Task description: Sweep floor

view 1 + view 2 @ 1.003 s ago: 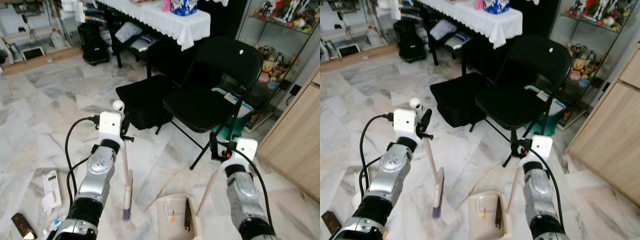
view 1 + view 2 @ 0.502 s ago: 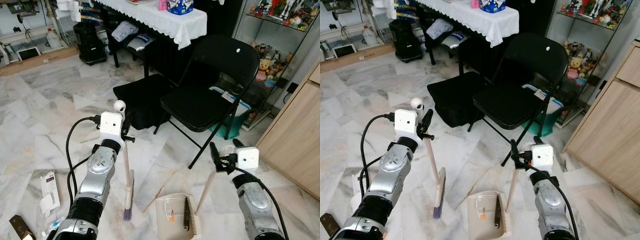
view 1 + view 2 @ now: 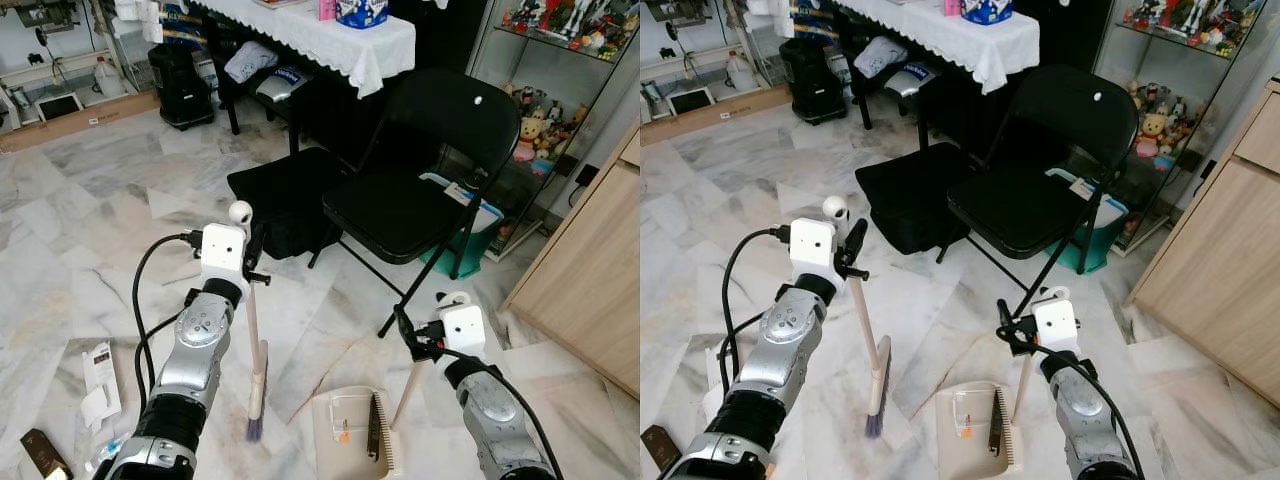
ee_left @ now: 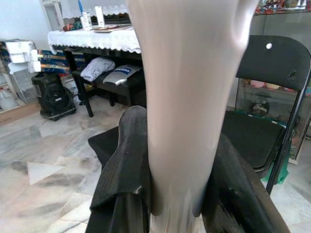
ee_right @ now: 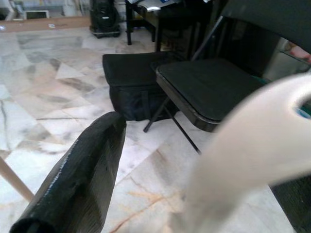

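Marble floor | left pincer clamped broom, right pincer open around dustpan handle | chair at 12 o'clock could snag swings

One broom, upright on the marble. One dustpan right beside it. One black folding chair, one black bag on the floor next to it. One table with a white cloth. Two grippers, left and right, the left holding a handle, the right open around one.
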`<state>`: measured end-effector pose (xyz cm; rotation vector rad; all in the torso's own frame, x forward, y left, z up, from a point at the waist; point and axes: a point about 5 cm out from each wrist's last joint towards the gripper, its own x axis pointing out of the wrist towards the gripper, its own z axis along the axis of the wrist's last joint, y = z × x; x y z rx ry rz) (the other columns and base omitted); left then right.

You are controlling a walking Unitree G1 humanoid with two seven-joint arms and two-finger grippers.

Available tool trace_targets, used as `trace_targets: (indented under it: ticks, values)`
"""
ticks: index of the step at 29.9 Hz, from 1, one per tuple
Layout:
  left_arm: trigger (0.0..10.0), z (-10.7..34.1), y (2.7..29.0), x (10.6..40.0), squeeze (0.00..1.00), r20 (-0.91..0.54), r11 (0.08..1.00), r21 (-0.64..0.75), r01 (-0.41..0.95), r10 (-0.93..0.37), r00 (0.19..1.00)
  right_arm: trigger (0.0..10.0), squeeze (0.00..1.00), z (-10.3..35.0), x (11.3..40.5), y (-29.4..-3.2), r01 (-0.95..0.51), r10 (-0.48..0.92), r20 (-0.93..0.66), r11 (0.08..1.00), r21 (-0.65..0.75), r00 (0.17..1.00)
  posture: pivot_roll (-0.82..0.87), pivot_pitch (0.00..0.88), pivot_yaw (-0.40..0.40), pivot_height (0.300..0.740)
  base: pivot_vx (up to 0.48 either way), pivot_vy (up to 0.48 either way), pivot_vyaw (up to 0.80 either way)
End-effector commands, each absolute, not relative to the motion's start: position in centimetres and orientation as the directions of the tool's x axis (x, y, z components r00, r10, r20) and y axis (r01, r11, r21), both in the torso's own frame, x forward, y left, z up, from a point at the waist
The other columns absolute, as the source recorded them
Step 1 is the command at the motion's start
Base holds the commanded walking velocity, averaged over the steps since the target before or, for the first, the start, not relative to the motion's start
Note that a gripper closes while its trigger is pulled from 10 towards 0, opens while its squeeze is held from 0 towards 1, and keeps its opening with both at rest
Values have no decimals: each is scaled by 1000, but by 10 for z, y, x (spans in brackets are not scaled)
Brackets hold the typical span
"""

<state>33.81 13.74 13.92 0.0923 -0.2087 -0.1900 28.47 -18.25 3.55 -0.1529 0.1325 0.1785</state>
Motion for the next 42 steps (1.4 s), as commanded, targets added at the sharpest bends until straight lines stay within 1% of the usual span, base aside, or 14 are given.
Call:
trace_targets:
  ticks: [1, 14, 25, 26, 27, 28, 42]
  values:
    - [10000, 148, 136, 340, 0, 225, 974, 127, 186, -211, 951, 10000, 0, 34, 286, -186, -169, 147, -161, 976, -139, 976, -20, 40, 31, 740, 0, 0, 0]
    - [10000, 145, 134, 338, 0, 219, 972, 129, 197, -222, 950, 10000, 0, 33, 292, -185, -154, 128, -166, 976, -154, 978, -16, 29, 34, 740, 0, 0, 0]
    - [10000, 144, 134, 338, 0, 215, 972, 131, 196, -221, 951, 10000, 0, 34, 301, -181, -145, 118, -172, 978, -152, 978, -9, 46, 37, 740, 0, 0, 0]
    - [10000, 144, 135, 337, 0, 214, 972, 132, 195, -220, 952, 2118, 0, 36, 303, -180, -145, 120, -164, 979, -145, 979, -6, 51, 38, 740, 0, 0, 0]
    - [10000, 144, 135, 337, 0, 214, 972, 132, 195, -220, 952, 2118, 0, 36, 303, -180, -145, 120, -164, 979, -145, 979, -6, 51, 38, 740, 0, 0, 0]
    - [10000, 144, 136, 337, 0, 212, 972, 134, 193, -219, 952, 0, 0, 37, 305, -178, -145, 123, -157, 979, -141, 980, -6, 51, 38, 740, 0, 0, 0]
    - [10000, 144, 136, 338, 0, 207, 971, 135, 198, -223, 953, 0, 0, 34, 304, -175, -146, 125, -160, 981, -128, 979, -1, 66, 41, 740, 0, 0, 0]
